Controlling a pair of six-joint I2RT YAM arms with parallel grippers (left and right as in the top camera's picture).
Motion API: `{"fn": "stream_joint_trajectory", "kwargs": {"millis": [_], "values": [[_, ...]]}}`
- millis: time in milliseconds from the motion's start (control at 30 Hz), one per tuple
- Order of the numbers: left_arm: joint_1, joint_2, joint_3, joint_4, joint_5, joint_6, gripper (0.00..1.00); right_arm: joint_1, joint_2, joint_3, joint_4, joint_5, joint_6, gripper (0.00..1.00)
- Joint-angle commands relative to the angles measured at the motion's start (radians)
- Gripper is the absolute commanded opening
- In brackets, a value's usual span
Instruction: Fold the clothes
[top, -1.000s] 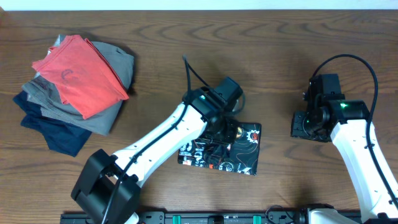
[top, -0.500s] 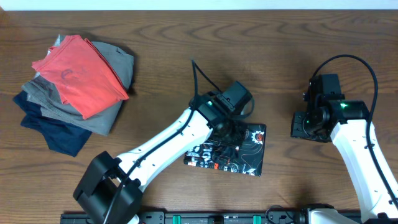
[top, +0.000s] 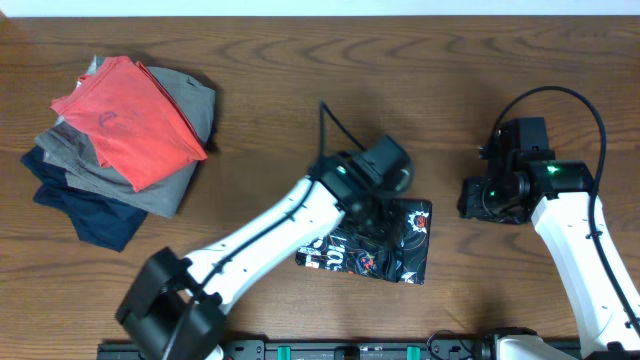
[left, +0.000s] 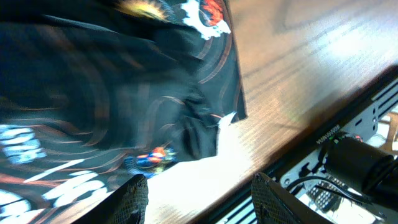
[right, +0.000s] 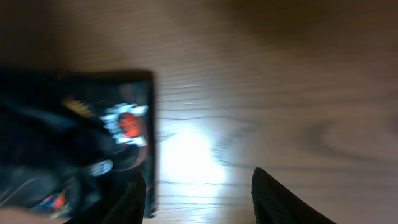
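Observation:
The clothes, a black jersey (top: 375, 252) with orange lines and white lettering, lie folded into a small rectangle on the table near its front edge. My left gripper (top: 380, 212) hovers over the jersey's upper middle. In the left wrist view the left gripper (left: 199, 190) is open, with only bare wood and the jersey's (left: 112, 93) edge between its fingers. My right gripper (top: 476, 198) stands open to the right of the jersey, apart from it. In the right wrist view the right gripper (right: 199, 190) frames bare table, and the jersey (right: 68, 137) lies at the left.
A pile of folded garments sits at the back left: a red shirt (top: 130, 120) on top, grey (top: 150, 190) and navy (top: 90, 220) ones beneath. A black rail (left: 348, 143) with cables runs along the table's front edge.
My left gripper has opened and let go of the jersey, which slid a little to the right with it beforehand. The right gripper has shifted slightly left.

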Motion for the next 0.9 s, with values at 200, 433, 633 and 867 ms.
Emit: {"fn": "stream_joint_trajectory", "kwargs": {"millis": [200, 433, 633, 867], "values": [[0.354, -0.17, 0.04, -0.077, -0.11, 0.044, 0.56, 0.172, 0.003, 0.0, 0.031, -0.381, -0.3, 0.61], [0.531, -0.133, -0.005, -0.098, -0.109, -0.021, 0.56, 0.402, 0.078, 0.0, 0.105, -0.209, -0.264, 0.61], [0.584, -0.122, -0.016, -0.127, -0.109, -0.023, 0.56, 0.537, 0.212, 0.0, 0.18, -0.086, -0.218, 0.59], [0.584, -0.122, -0.016, -0.126, -0.109, -0.023, 0.56, 0.584, 0.329, 0.0, 0.247, 0.112, -0.076, 0.16]]}}
